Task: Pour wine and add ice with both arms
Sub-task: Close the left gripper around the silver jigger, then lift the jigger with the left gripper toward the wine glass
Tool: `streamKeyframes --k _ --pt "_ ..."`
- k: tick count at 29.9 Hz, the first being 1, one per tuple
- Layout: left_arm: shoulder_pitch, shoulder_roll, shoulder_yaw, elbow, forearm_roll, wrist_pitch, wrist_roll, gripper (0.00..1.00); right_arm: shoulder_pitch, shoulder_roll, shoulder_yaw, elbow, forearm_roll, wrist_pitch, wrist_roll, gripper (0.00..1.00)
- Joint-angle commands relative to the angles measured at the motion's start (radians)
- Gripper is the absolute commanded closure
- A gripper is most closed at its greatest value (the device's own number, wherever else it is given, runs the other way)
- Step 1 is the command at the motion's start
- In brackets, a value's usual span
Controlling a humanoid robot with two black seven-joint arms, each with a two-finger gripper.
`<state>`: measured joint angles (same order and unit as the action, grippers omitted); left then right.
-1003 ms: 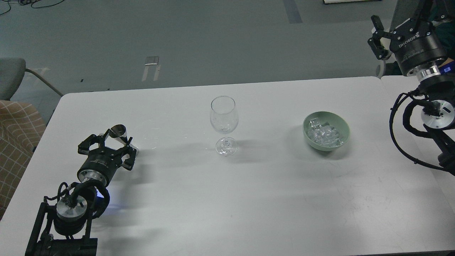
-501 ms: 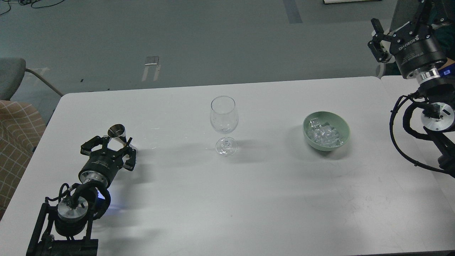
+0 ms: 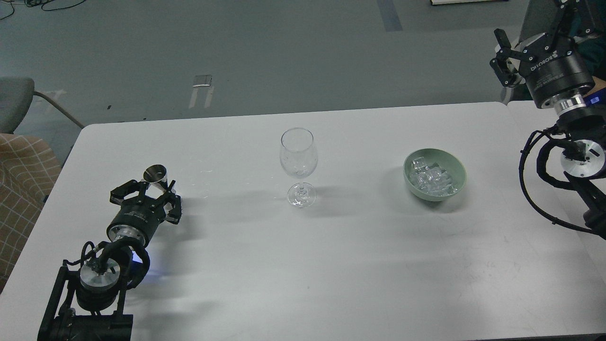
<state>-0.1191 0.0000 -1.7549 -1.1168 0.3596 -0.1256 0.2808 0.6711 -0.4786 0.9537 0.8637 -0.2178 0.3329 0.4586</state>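
Wine first, and the only vessel that could hold it is the small metal cup [image 3: 155, 176] at the left of the table. The left gripper [image 3: 149, 192] sits low at that cup, fingers spread on either side of it. Whether they actually press on the metal I cannot tell from here, so call it fingers apart around the cup, not a sure grip.

Over on the right, the right gripper [image 3: 509, 61] hangs high beyond the table's far corner, fingers apart and empty, well clear of everything.

Now the score. The wine glass [image 3: 298, 166] stands upright mid-table, and it looks empty, no colour in the bowl, no cubes. The ice [image 3: 431, 179] is all piled in the green bowl [image 3: 434, 174], to the right of the glass and well apart from it. So, by my reading, nothing is finished yet. The pour is just being set up, and the ice step is untouched.

Around them: a bare white table [image 3: 331, 265], with open surface between cup and glass, so nothing blocks the carry across. A grey chair [image 3: 14, 102] and a checked cushion [image 3: 23, 184] sit off the left edge, out of play. The thin stem of the glass is the worry, since one nudge could tip it.
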Motion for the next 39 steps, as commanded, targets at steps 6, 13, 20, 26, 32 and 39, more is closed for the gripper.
streamKeyframes --k 6,13,20,26,32,39 --pt "-0.002 0.000 -0.003 0.015 -0.001 -0.029 0.000 0.58 -0.005 -0.008 0.002 0.001 0.000 0.000 0.000 0.00" --pt "-0.002 0.000 -0.005 0.017 -0.005 -0.035 0.000 0.58 -0.005 -0.009 0.002 0.001 0.000 0.000 0.000 0.00" --pt "-0.004 0.000 -0.006 0.031 -0.016 -0.052 0.000 0.62 -0.007 -0.011 0.002 0.001 0.000 0.000 0.000 0.00" --pt "-0.004 0.000 -0.008 0.035 -0.017 -0.072 0.000 0.73 -0.007 -0.014 0.002 0.001 0.000 0.000 0.000 0.00" --pt "-0.005 0.000 -0.008 0.037 -0.021 -0.074 -0.003 0.83 -0.007 -0.015 0.002 0.001 0.000 0.000 0.000 0.00" --pt "-0.007 0.000 -0.009 0.034 -0.066 -0.075 -0.011 0.84 -0.007 -0.015 0.002 0.001 0.000 0.000 -0.001 0.00"
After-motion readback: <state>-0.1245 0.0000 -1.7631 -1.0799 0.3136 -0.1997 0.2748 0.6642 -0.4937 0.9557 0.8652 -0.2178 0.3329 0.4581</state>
